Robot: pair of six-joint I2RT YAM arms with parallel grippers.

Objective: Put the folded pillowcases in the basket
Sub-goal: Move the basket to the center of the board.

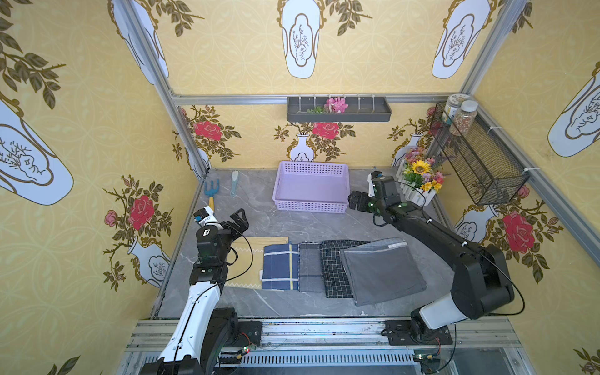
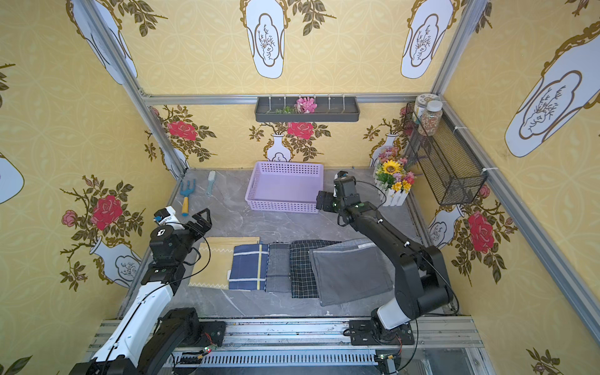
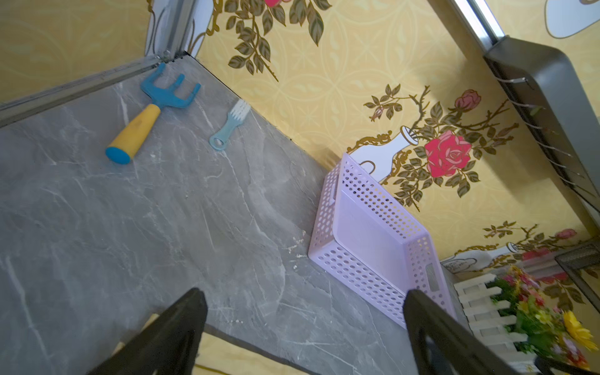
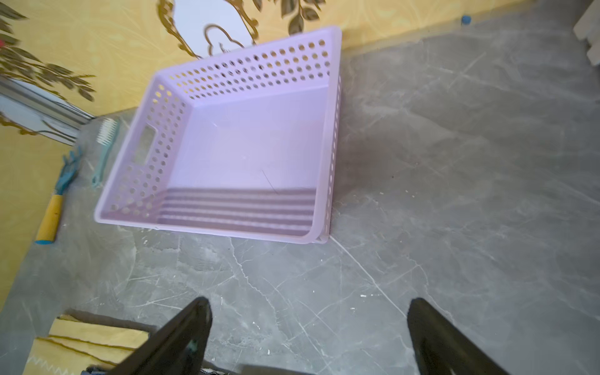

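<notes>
The folded pillowcases lie in an overlapping row across the near half of the grey marbled surface (image 1: 292, 224); none of them is in the basket. At the right end the plain grey pillowcase (image 1: 383, 272), the largest and slightly skewed, is laid over the black checked pillowcase (image 1: 334, 276). Further left come the small grey pillowcase (image 1: 310, 266), the blue plaid pillowcase (image 1: 281, 266) and the yellow pillowcase (image 1: 250, 251).

The lilac basket (image 1: 310, 206) is seen empty in both top views, at the far middle of the surface by the back wall, well apart from the row.

The right hand (image 4: 308, 302) is held above the surface just beside the basket's near right corner. Its jaws are spread wide and nothing is between them. The left hand (image 3: 303, 293) is held over the far left corner of the yellow pillowcase, equally wide apart and empty.

A toy rake (image 1: 211, 191) and a small brush (image 1: 234, 183) lie in the far left corner, and a pot of artificial flowers (image 1: 420, 181) stands in the far right one. A dark grey tray (image 1: 337, 113) is fixed to the back wall, and a wire mesh basket (image 1: 480, 162) holding two jars (image 1: 464, 117) to the right wall.
</notes>
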